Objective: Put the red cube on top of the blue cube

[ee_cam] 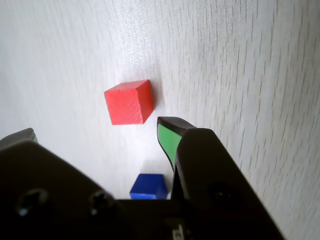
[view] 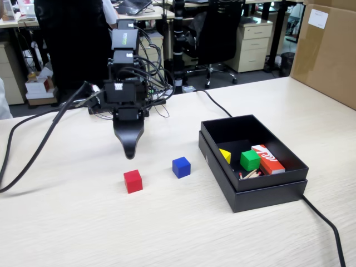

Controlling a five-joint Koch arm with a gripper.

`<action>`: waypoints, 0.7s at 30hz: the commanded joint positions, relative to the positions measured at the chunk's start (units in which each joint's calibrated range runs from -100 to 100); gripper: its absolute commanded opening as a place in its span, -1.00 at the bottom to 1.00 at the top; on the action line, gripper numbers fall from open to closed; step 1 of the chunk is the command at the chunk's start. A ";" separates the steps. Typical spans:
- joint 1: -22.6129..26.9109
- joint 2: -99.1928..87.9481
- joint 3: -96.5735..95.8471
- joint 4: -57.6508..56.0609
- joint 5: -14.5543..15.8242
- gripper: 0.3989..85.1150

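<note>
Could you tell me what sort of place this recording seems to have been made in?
Probably an office: behind the pale wooden table stand a drawer cabinet, an office chair and desks, one carrying a laptop.

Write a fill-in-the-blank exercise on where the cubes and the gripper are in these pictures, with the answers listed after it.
1. In the fixed view, the red cube sits on the table to the ____ of the blue cube.
2. The green cube lies inside the black ____.
3. The gripper hangs above the table and holds ____.
4. In the wrist view, the inner face of the right-hand finger is coloured ____.

Missing words: left; box; nothing; green
</note>
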 commanded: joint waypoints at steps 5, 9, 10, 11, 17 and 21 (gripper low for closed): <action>-0.49 4.13 5.03 -0.51 -2.25 0.11; -0.59 6.19 5.03 -0.51 -2.54 0.11; -0.63 6.76 5.21 -0.51 -2.59 0.11; -0.63 7.34 5.30 -0.51 -2.64 0.11; -0.83 11.13 6.66 -0.51 -2.93 0.11; -0.98 14.11 7.75 -0.51 -2.98 0.11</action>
